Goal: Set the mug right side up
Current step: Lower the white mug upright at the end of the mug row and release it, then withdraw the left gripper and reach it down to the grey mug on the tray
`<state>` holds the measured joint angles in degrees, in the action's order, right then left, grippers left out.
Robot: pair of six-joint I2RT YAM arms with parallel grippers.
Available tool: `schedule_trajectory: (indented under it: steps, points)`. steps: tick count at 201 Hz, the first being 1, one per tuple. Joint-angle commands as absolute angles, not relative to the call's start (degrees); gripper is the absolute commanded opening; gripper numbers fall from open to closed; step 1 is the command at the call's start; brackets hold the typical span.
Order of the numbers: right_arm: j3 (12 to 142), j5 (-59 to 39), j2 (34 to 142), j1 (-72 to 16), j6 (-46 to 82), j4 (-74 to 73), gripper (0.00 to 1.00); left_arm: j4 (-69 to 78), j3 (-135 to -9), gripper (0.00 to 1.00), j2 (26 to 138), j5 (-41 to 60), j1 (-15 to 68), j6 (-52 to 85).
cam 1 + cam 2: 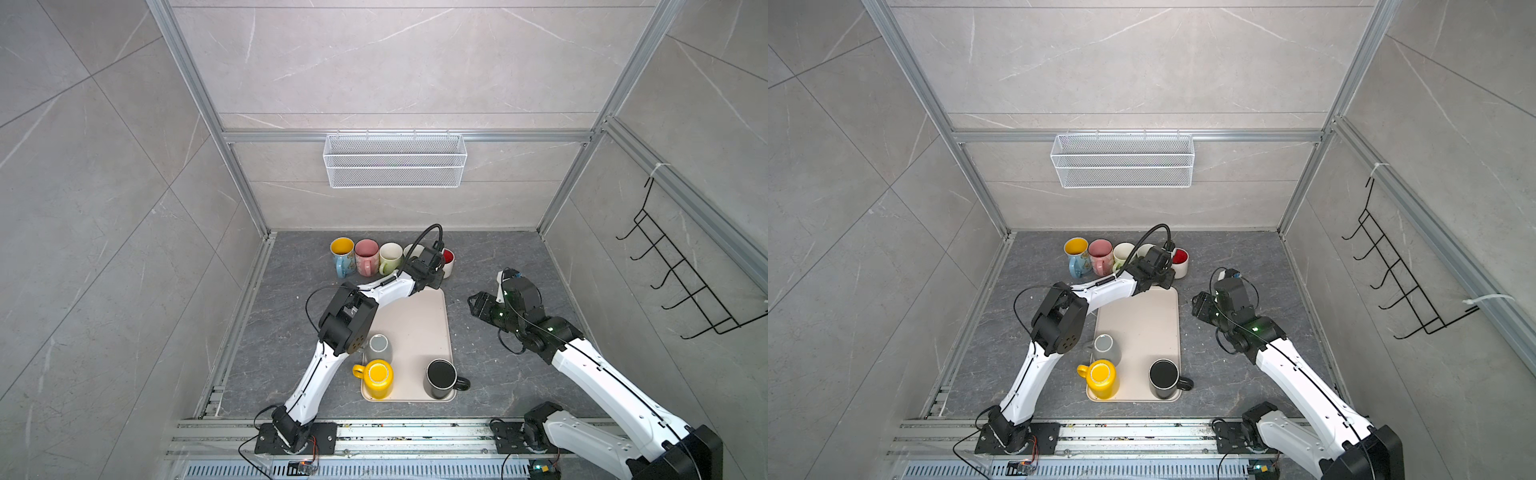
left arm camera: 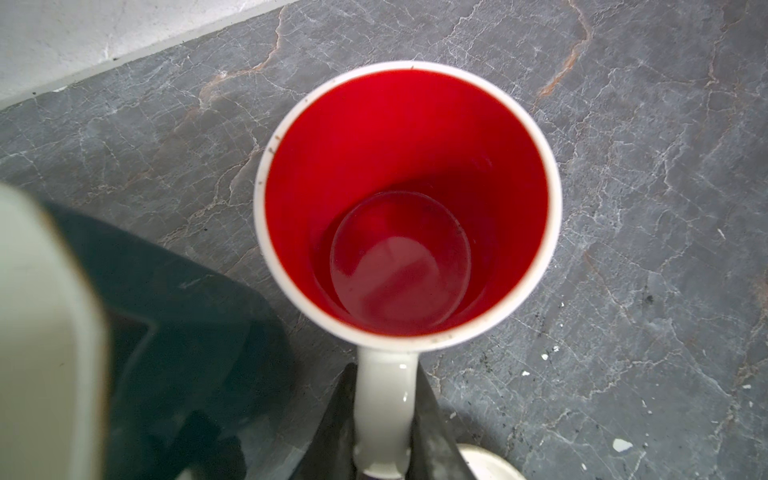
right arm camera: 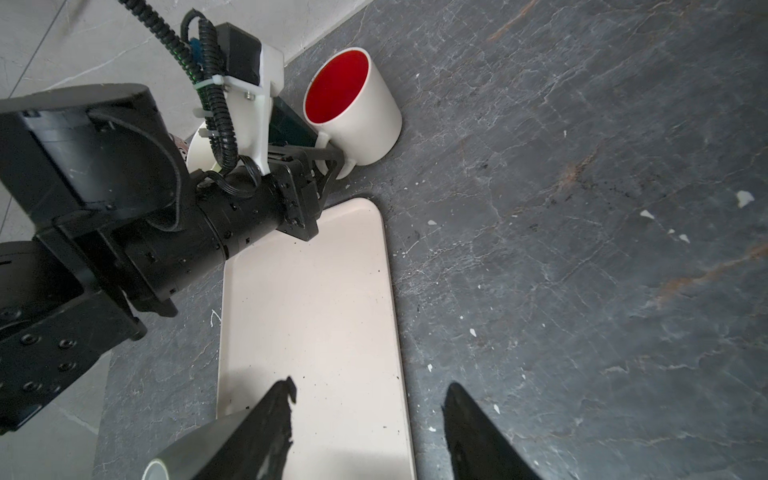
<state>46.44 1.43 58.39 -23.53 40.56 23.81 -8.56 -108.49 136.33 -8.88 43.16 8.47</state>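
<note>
Top view: eight mugs (image 1: 376, 376), one tray (image 1: 419, 324)

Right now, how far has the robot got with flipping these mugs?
Done: five mugs stand open-side up in the back row, the red-lined mug at its end. In hand: the left gripper pinches its handle; the right gripper hangs open, empty. Left: the grey mug, yellow mug and black mug on the tray look bottom-up.

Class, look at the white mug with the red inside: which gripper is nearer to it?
Left. The left gripper is at the red-lined mug, a finger on each side of its handle; the right gripper hangs open, apart from it, by the tray.
</note>
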Motion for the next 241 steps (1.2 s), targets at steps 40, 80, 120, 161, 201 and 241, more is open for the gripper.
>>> schedule_trajectory:
  steps: [40,80,120,161,201,241]
  points:
    - [45.80,0.81,58.51,-23.31,41.22,24.17,0.61,-6.15,-110.66,0.39,134.41,-9.58,43.33,10.36]
    - [45.83,0.74,58.49,-23.29,41.22,24.19,0.61,-6.06,-108.76,0.47,131.26,-8.96,43.57,10.48]
    - [45.78,-0.14,59.03,-23.30,41.65,23.58,0.61,-1.64,-101.33,0.49,124.08,-9.18,46.37,8.73]
    - [46.08,-2.52,60.74,-23.29,42.27,21.77,0.61,-1.48,-95.80,0.49,115.54,-12.89,49.58,4.92]
    - [47.72,-8.20,66.47,-23.41,43.06,18.73,0.62,-2.15,-88.78,0.49,102.89,-13.77,49.83,4.29]
    - [47.05,-12.62,70.25,-23.92,45.10,14.27,0.62,-7.70,-85.04,0.48,90.73,-14.89,49.83,3.50]
